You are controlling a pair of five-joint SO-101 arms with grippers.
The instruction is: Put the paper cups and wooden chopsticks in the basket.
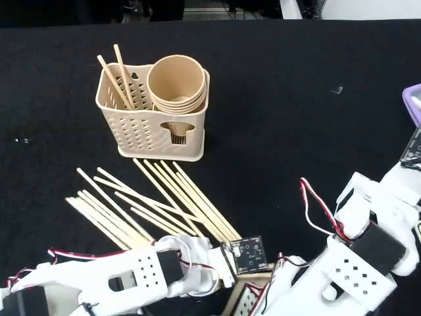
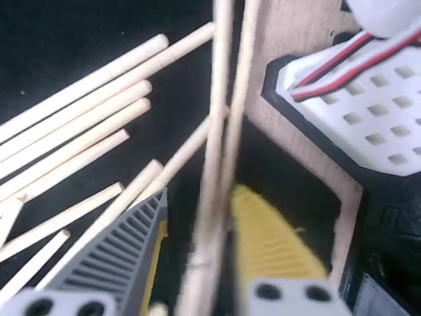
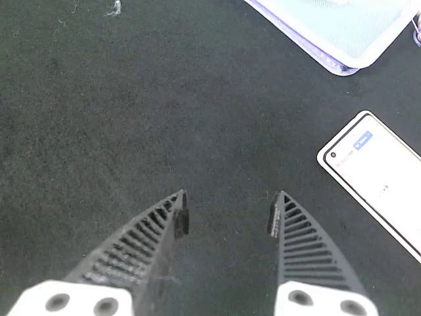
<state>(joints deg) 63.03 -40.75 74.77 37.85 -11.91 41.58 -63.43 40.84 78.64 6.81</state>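
Chopsticks [image 1: 158, 201]: loose fan on the table [image 1: 296, 131] in front of the basket [image 1: 148, 135]; two more stand inside it beside the stacked cups [image 1: 176, 82].
Pair to pinch: two sticks between the closing jaws of the left gripper [image 2: 200, 197] — we would lift them level and grip firmly so neither slips.
Right gripper [image 3: 228, 214]: spread above the table, near a phone [image 3: 375, 178].
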